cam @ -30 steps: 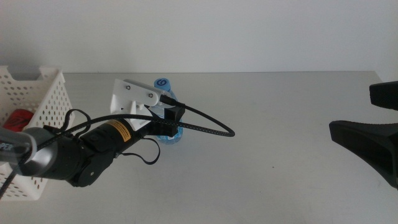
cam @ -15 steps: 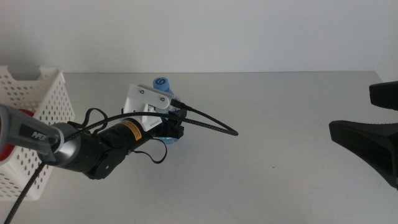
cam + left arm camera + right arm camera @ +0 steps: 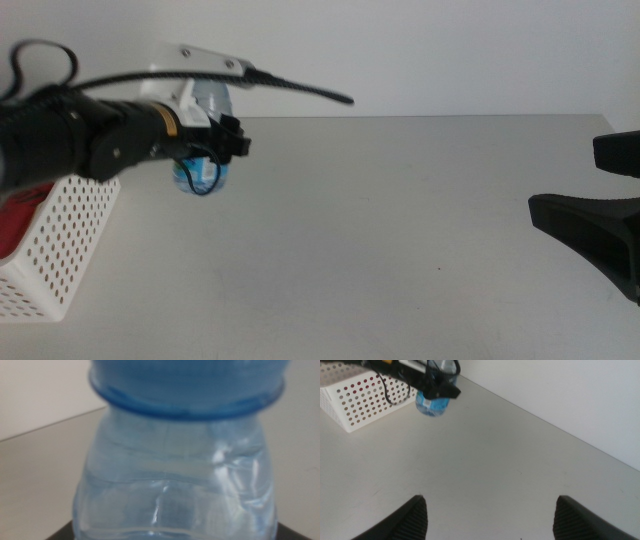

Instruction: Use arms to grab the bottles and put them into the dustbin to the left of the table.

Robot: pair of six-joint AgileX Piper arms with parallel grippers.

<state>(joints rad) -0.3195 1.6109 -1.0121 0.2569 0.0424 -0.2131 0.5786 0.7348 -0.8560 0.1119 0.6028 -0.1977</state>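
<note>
My left gripper [image 3: 215,150] is clenched on the small clear blue-capped water bottle [image 3: 203,172], which hangs clear of the light grey matte table [image 3: 400,230] — just beside the white perforated plastic dustbin [image 3: 60,240], not yet over it. Risk: opening here drops the bottle onto the table or the rim. My right gripper [image 3: 490,510] waits near the table's right side, jaws spread and empty.
</note>
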